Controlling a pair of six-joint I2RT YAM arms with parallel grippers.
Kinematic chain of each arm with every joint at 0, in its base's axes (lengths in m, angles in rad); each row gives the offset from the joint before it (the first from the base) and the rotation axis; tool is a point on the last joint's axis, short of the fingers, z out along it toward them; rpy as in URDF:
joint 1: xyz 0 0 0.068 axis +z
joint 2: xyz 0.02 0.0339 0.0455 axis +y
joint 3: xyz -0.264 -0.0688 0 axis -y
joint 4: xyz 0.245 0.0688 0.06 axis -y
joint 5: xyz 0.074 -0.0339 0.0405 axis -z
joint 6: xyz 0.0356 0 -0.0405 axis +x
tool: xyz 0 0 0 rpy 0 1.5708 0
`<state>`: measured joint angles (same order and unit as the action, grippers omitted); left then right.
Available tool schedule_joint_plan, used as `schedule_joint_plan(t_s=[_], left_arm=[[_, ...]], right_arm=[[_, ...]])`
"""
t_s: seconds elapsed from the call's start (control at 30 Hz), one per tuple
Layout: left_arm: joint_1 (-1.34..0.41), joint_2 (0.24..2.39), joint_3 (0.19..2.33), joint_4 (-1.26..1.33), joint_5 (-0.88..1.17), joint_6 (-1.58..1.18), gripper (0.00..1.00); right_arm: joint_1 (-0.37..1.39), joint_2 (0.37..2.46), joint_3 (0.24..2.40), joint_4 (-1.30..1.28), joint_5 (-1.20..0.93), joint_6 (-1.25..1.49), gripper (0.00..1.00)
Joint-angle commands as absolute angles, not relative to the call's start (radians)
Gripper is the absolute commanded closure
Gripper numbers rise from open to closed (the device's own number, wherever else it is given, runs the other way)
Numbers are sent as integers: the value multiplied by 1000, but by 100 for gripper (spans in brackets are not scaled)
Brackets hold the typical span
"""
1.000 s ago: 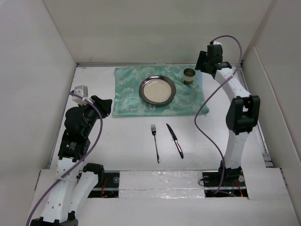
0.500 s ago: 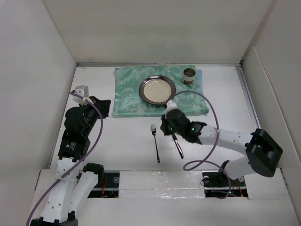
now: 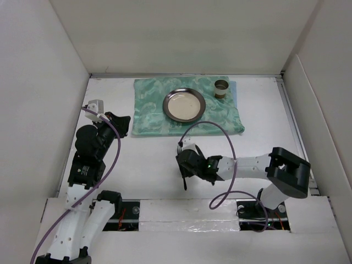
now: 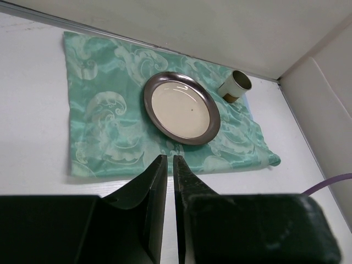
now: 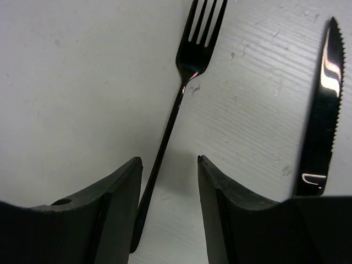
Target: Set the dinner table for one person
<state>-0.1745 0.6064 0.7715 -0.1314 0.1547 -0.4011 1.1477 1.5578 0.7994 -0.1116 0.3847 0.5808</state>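
A fork (image 5: 190, 60) lies on the white dinner table (image 3: 137, 165), tines pointing away. My right gripper (image 5: 168, 159) is low over its handle and open; the handle runs between the fingers, close to the left one. In the top view the right gripper (image 3: 183, 165) covers the middle of the fork (image 3: 179, 149). The knife (image 5: 324, 99) lies just right of the fork; the right arm hides it in the top view. My left gripper (image 4: 169, 157) hangs at the left side of the table (image 3: 125, 125), shut with only a sliver between the fingers and nothing in it.
A green patterned cloth (image 3: 148, 110) lies at the back of the table. On it are a round metal-rimmed plate (image 3: 184, 105) and a small cup (image 3: 221, 88) at the back right corner. White walls enclose the table. The right arm's purple cable loops above the cutlery.
The right arm swung down from the back by the cup, passed over the knife, and now sits over the fork handle. The left arm has not moved.
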Motion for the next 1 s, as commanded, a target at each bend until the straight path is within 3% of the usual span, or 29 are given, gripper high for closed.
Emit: schedule_joint_plan(t_s=[0.0, 0.07, 0.1, 0.17, 0.27, 0.47, 0.7, 0.97], left_arm=[[-172, 597, 785, -77, 167, -399, 92], [-172, 595, 782, -77, 176, -400, 92], [-172, 595, 782, -77, 179, -400, 92], [-172, 594, 784, -77, 176, -400, 91], [-172, 600, 785, -77, 175, -400, 91], [-172, 597, 785, -72, 179, -402, 91], [-172, 584, 788, -72, 176, -405, 91], [-172, 597, 792, -87, 109, -459, 83]], right_arm=[[1163, 1598, 859, -64, 425, 606, 51], [1163, 1652, 870, -34, 433, 609, 60], [1163, 1652, 870, -32, 433, 609, 60], [1163, 1710, 897, -55, 484, 627, 81], [1172, 1759, 916, -98, 518, 658, 100], [1183, 1706, 980, -114, 548, 631, 100], [1115, 1709, 1250, -85, 515, 493, 100], [945, 2052, 1688, -121, 407, 503, 100]])
